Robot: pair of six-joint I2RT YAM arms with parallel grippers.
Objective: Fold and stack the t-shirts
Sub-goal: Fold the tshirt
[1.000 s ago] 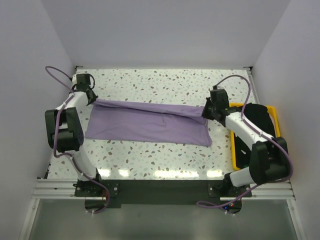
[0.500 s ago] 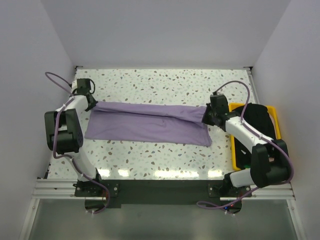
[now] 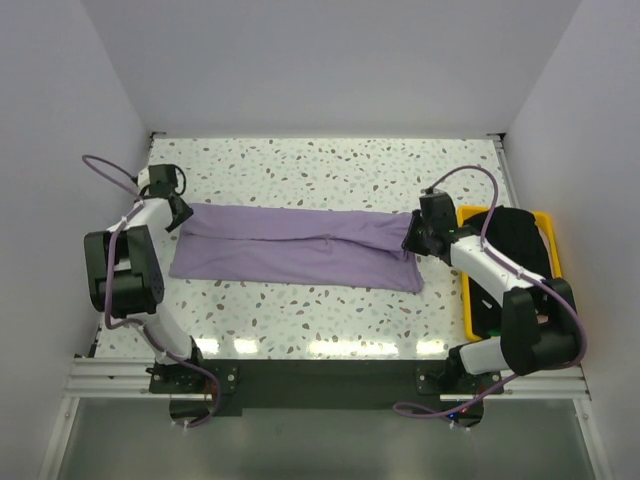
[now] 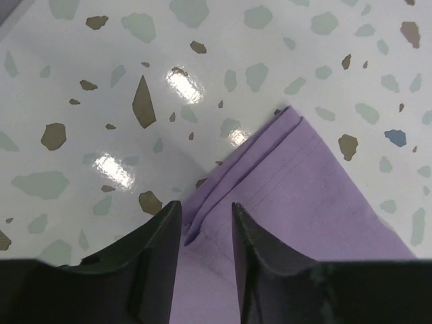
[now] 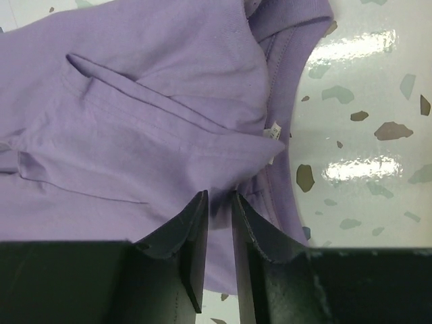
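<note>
Lavender tee (image 3: 300,248) lowered, left pincer (image 4: 206,209) ajar, right pincer (image 5: 219,199) ajar, black tee (image 3: 530,235) in bin (image 3: 467,305)

Left arm (image 3: 130,250) and right arm (image 3: 490,262) are reaching forward and low at opposite sides, wrists pitching down; left gripper (image 4: 206,209) is showing jaws clearly parted, right gripper (image 5: 219,199) is showing only a narrow gap.
</note>
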